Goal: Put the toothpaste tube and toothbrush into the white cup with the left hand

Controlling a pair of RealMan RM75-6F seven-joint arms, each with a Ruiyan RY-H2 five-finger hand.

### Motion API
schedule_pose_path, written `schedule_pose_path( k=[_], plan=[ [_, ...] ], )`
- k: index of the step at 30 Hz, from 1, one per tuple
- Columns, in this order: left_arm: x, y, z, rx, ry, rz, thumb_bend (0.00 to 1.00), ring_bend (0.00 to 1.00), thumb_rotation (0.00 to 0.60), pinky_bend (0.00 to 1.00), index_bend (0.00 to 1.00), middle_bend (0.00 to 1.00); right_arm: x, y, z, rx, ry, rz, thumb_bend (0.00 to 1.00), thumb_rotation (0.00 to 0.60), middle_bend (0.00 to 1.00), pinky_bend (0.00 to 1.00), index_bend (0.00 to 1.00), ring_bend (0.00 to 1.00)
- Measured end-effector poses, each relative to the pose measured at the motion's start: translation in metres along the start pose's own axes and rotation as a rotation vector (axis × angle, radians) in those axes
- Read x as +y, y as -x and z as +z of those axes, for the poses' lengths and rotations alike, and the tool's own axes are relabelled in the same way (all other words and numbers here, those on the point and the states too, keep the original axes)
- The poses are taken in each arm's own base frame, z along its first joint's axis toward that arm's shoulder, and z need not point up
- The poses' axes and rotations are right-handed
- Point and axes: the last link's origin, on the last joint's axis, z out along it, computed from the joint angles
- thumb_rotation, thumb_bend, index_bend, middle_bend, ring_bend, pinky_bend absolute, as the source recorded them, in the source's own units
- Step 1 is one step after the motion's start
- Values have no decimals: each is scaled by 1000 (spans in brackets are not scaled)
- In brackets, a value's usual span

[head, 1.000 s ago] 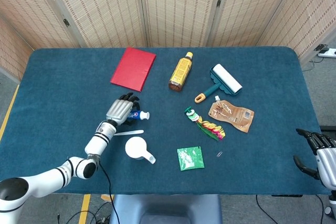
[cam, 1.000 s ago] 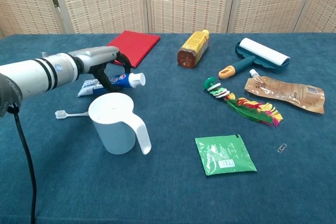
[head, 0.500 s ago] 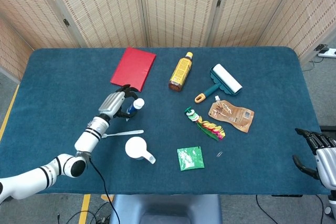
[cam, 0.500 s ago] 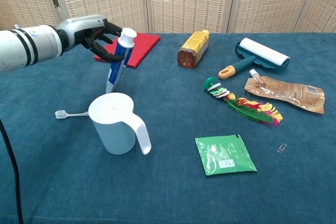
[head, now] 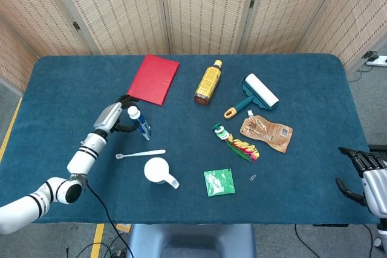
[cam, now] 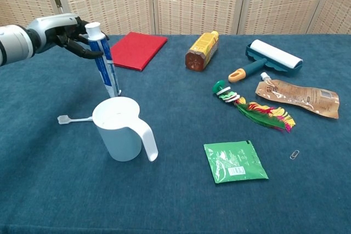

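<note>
My left hand (head: 115,115) (cam: 63,32) grips a blue and white toothpaste tube (head: 139,122) (cam: 106,64) near its white cap. The tube hangs almost upright, cap up, above the table behind the white cup (head: 157,170) (cam: 119,128). The cup stands upright with its handle toward the front right. A white toothbrush (head: 140,154) (cam: 74,119) lies flat on the cloth just left of the cup. My right hand (head: 364,174) shows at the far right edge of the head view, off the table, fingers apart and holding nothing.
A red book (head: 153,79) lies behind the left hand. Further right are a yellow bottle (head: 208,82), a teal lint roller (head: 254,94), a brown pouch (head: 266,133), a feathered toy (head: 237,142), a green sachet (head: 219,182) and a paper clip (head: 253,177).
The left hand lifted the toothpaste tube off the table, swung it upright and moved it left and back. The cup, the toothbrush and the right hand stayed put.
</note>
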Motion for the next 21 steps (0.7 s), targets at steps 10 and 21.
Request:
schedule_pose_path(
  k=[10, 21],
  plan=[
    [-36, -23, -29, 14, -14, 103, 385, 45, 600, 148, 201, 221, -7, 0, 2, 2, -23, 1, 224, 600, 283, 264, 193, 249],
    [-46, -32, -41, 0, -1, 279, 385, 45, 600, 148, 271, 214, -11, 1, 3, -3, -39, -1, 224, 600, 283, 264, 193, 249]
  ],
)
